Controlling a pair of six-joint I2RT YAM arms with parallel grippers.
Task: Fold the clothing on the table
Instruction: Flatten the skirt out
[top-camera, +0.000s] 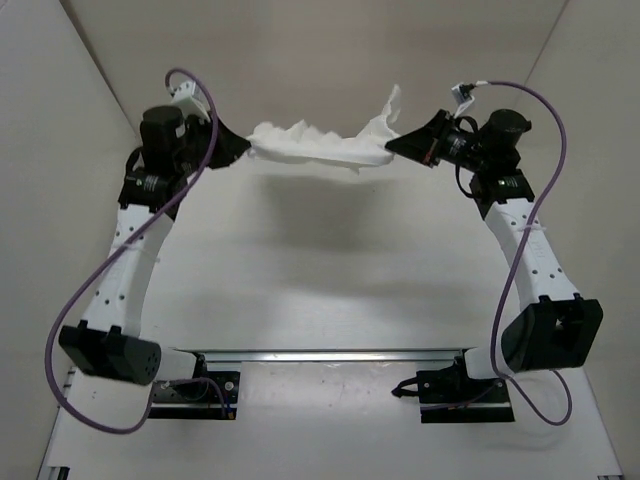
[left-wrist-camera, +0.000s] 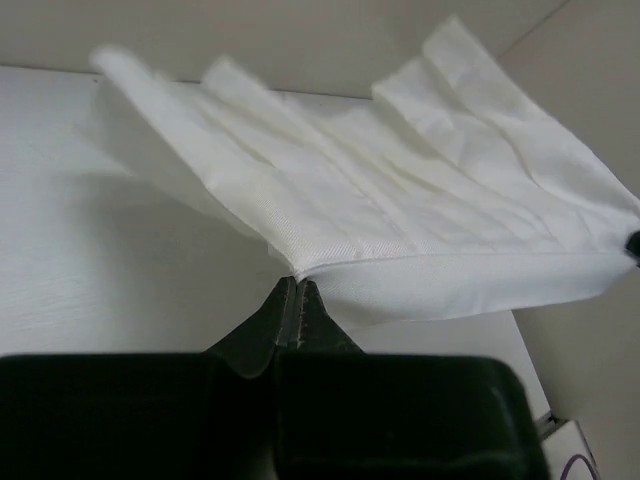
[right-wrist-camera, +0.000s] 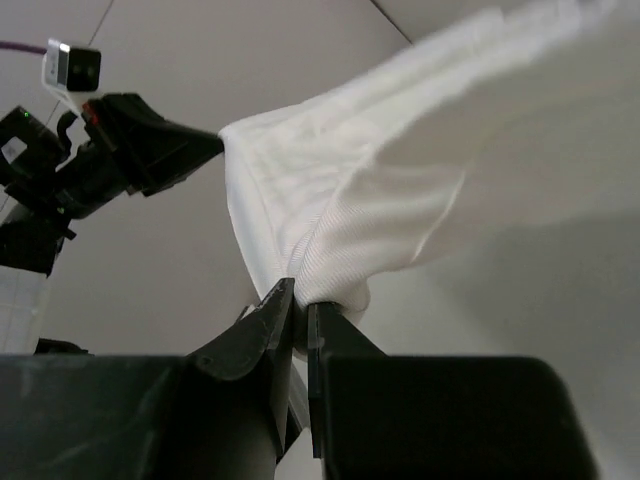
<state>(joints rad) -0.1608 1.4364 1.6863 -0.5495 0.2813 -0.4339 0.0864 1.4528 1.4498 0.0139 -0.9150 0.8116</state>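
Left gripper (top-camera: 243, 150) clamped fully shut on the left edge of the clothing (top-camera: 310, 145). Right gripper (top-camera: 392, 147) pinching the right edge, jaws nearly closed with fabric between them. Clothing hangs stretched between the two, bunched and wrinkled, up off the tabletop (top-camera: 320, 280) over its far half. One corner sticks up on the right side.
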